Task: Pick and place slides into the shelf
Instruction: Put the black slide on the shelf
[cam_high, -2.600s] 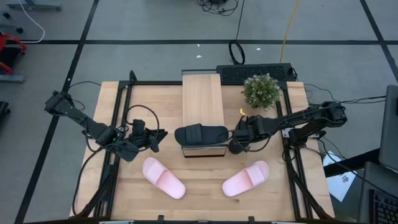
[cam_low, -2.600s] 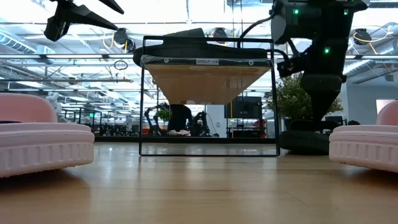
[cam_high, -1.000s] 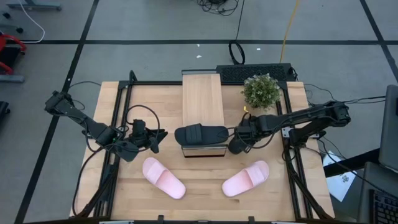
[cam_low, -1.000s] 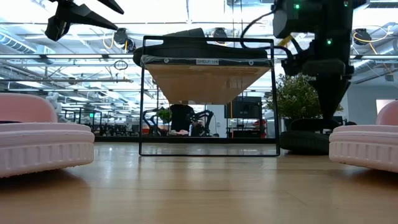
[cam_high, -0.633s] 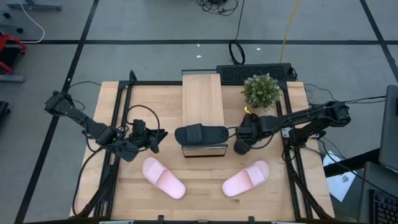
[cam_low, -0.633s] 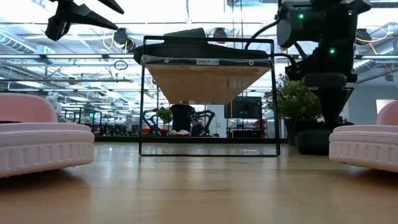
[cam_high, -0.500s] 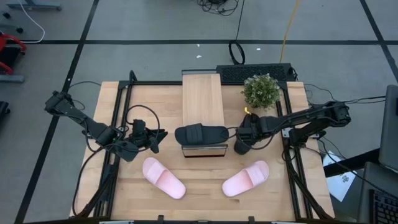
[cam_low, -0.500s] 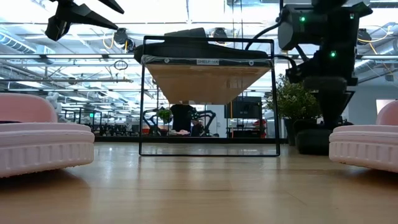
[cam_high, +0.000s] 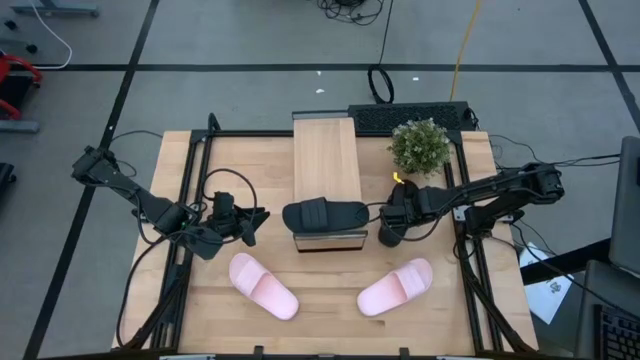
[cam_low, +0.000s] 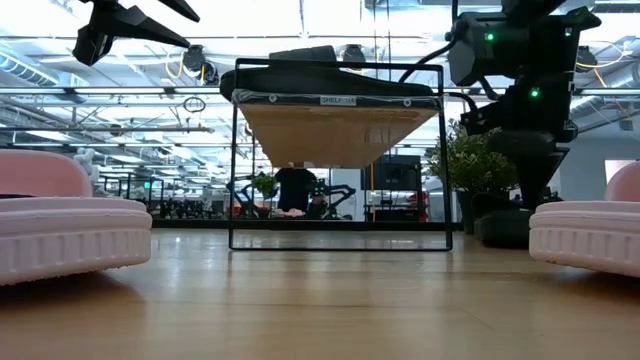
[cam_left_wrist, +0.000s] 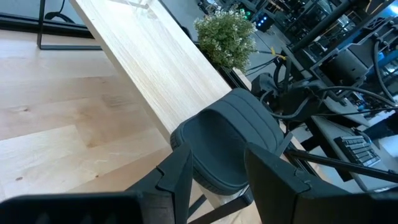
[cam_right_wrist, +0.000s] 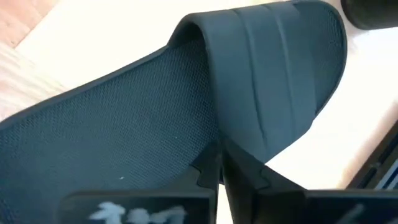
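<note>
my right end effector (cam_high: 383, 214), fingers closed together, sits just beside the black slide (cam_high: 324, 215) lying across the shelf (cam_high: 325, 160).

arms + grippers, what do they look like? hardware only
Both arms are dark, slim and jointed, with loose black cables looping alongside. The left gripper has two matte black angular fingers. The right gripper has the same dark fingers; green indicator lights glow on its wrist housing.

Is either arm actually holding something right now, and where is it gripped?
The right arm seems to hold a slide. The right gripper has its jaws shut on the strap edge of the other black slide, on the table right of the shelf. The left gripper is open and empty.
</note>
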